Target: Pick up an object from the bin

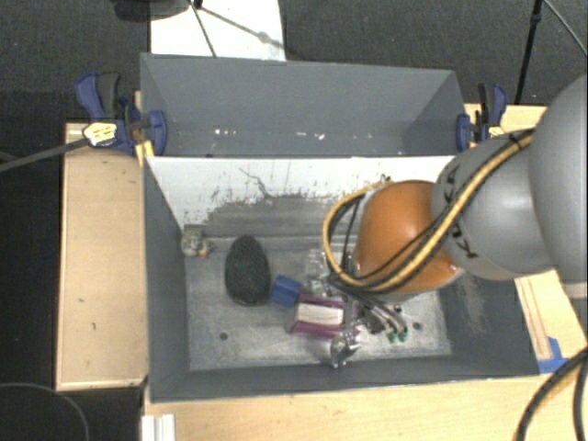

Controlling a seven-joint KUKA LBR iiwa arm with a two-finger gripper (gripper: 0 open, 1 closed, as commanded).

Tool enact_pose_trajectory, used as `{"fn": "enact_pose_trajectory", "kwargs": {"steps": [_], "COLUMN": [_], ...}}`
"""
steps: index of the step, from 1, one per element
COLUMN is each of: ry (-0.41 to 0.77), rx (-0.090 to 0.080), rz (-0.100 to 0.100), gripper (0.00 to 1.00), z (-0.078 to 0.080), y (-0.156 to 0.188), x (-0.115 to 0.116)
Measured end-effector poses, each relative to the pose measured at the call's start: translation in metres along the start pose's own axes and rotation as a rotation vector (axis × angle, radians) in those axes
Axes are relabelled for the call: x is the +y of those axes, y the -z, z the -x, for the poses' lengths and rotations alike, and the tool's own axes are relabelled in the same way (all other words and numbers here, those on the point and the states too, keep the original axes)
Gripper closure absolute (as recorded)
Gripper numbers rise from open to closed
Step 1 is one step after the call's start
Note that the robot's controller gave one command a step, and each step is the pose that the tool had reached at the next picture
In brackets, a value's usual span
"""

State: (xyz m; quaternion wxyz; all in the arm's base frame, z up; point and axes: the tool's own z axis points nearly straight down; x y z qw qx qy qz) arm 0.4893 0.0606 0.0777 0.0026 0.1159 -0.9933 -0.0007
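Observation:
My gripper (345, 345) is low in the bin near the front wall, right of the middle, under the arm's orange cover. Just to its upper left a purple and white block (318, 317) lies on the floor, touching or very close to the gripper's metal tip. A small blue piece (285, 290) sits beside that block, further left. A dark grey oval lump (246, 269) rests left of the blue piece.
A small green thing (397, 335) lies on the floor right of the gripper. A little pale object (191, 242) sits in the back left corner. The arm and its cables hide the bin's right half.

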Motion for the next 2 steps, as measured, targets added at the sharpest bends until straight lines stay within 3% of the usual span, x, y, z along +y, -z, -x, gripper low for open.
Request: {"fn": "enact_pose_trajectory", "kwargs": {"steps": [1, 2], "ry": [-0.004, 0.027], "rx": [-0.006, -0.014], "rz": [-0.001, -0.003], "gripper": [1.00, 1.00], "z": [0.002, 0.017], "y": [0.003, 0.161], "x": [-0.002, 0.011]}}
